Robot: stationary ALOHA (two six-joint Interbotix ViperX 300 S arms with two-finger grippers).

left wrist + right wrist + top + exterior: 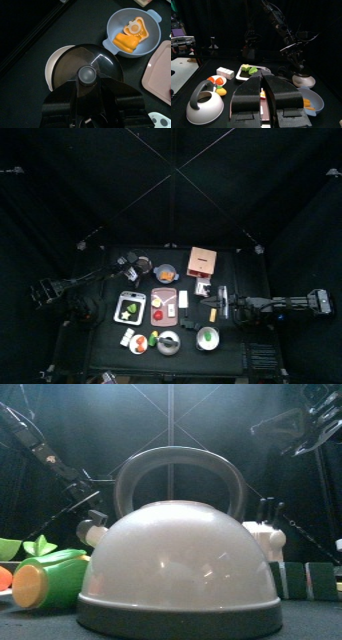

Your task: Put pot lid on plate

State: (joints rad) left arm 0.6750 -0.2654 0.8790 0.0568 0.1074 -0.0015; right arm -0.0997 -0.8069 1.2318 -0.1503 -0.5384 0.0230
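Note:
The dark glass pot lid [85,60], with its round knob, lies over a white plate [53,65] whose rim shows on one side. My left gripper [85,97] hangs right above the lid, with the knob showing just past its fingertips. In the top view, lid and plate [136,261] are at the table's back left, under the left arm. The right wrist view shows them [302,80] far off, below the left arm. My right gripper [263,76] is shut and empty, and hovers over the table's right middle [214,308].
A blue bowl of orange food [133,32] sits right beside the plate, with a pink tray [160,70] next to it. A white kettle [181,564] stands at the front edge. A tan box [203,260], a tray of greens [130,306] and a bowl [209,337] crowd the table.

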